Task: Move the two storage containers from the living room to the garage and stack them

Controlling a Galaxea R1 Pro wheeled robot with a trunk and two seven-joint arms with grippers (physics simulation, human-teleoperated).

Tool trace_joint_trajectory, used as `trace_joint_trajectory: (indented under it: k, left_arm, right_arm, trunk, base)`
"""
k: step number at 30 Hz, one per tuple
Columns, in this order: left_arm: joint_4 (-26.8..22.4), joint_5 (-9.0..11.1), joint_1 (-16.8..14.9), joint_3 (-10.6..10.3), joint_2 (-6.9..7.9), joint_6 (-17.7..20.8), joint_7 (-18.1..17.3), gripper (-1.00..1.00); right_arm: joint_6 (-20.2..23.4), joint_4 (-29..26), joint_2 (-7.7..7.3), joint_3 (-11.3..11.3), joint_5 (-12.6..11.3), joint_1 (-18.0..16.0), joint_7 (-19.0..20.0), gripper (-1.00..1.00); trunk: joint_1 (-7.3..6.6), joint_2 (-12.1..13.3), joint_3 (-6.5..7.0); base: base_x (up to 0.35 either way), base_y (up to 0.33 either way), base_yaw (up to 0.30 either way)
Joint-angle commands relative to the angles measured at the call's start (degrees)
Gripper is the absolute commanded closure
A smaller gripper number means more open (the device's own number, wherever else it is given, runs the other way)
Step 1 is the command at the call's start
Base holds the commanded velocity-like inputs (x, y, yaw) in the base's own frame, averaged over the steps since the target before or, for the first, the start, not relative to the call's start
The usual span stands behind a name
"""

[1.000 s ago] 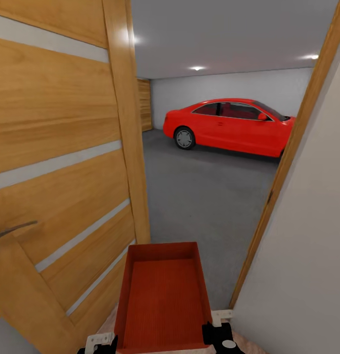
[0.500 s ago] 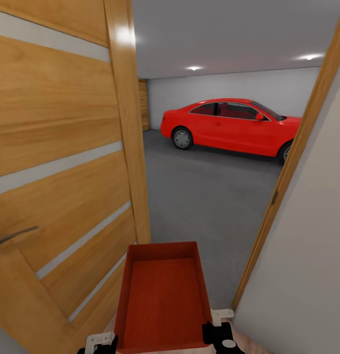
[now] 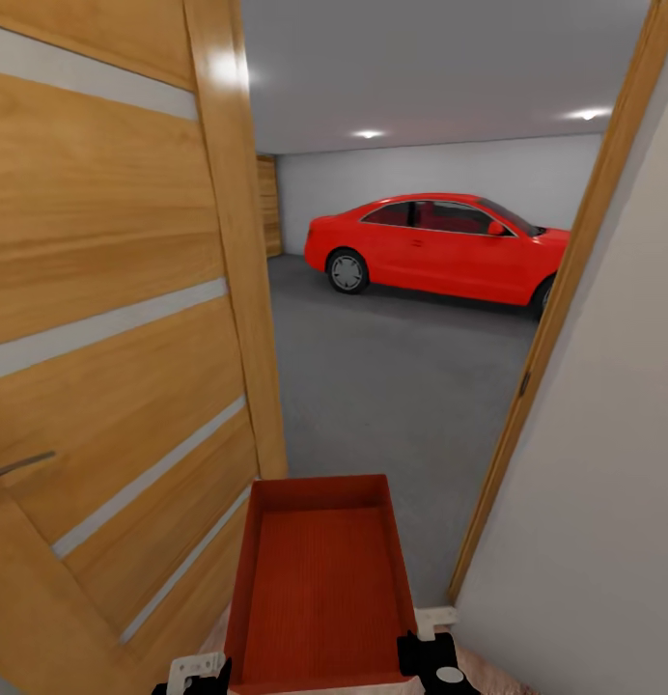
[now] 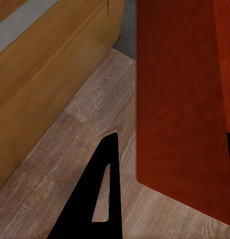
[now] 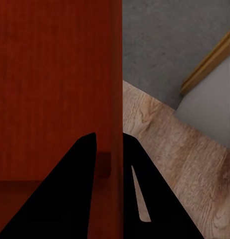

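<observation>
A red-orange storage container is carried low in front of the robot, at the threshold of a doorway, its open top facing up and its far end pointing into the garage. Its right wall is pinched by the right gripper, one black finger inside the bin and the other outside, so those fingers are clenched on the wall. The left gripper is seen at the container's near left corner; in the left wrist view one dark finger stands beside the outer wall (the other is only just glimpsed at the frame's edge), and whether that wall is actually grasped cannot be told. Light wood planks lie beneath the bin. An open wooden door stands at the left and a wooden door frame at the right. Beyond, the grey concrete floor stretches to a red car parked before a pale wall, under ceiling spotlights.
</observation>
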Motion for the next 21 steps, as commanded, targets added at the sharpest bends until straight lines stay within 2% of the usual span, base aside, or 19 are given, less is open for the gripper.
trace_joint_trajectory:
  k: [1,8,16,21]
  left_arm:
    - [0.08,0.01,0.03,1.03,0.77,-0.03,0.04,1.00]
    - [0.08,0.01,0.03,1.03,0.78,-0.03,0.04,1.00]
    - [0.08,0.01,0.03,1.03,0.78,-0.03,0.02,1.00]
    - [0.08,0.01,0.03,1.03,0.78,-0.03,0.04,1.00]
  right_arm:
    - [-0.15,-0.29,-0.04,-2.64,0.08,-0.12,-0.52,1.00]
    - [-0.15,-0.26,-0.04,-2.64,0.11,-0.12,-0.52,1.00]
    - [-0.15,-0.30,-0.04,-2.64,0.09,-0.12,-0.52,1.00]
    - [-0.15,-0.28,-0.04,-2.64,0.11,-0.12,-0.52,1.00]
  trunk:
    - [0.00,-0.05,-0.07]
    - [0.00,-0.05,-0.07]
    - [0.00,-0.05,-0.07]
    - [0.00,-0.05,-0.07]
  base:
    - [0.000,0.000,-0.206]
    - [0.003,0.029,-0.095]
    - [0.094,0.230,-0.007]
    - [0.042,0.071,-0.001]
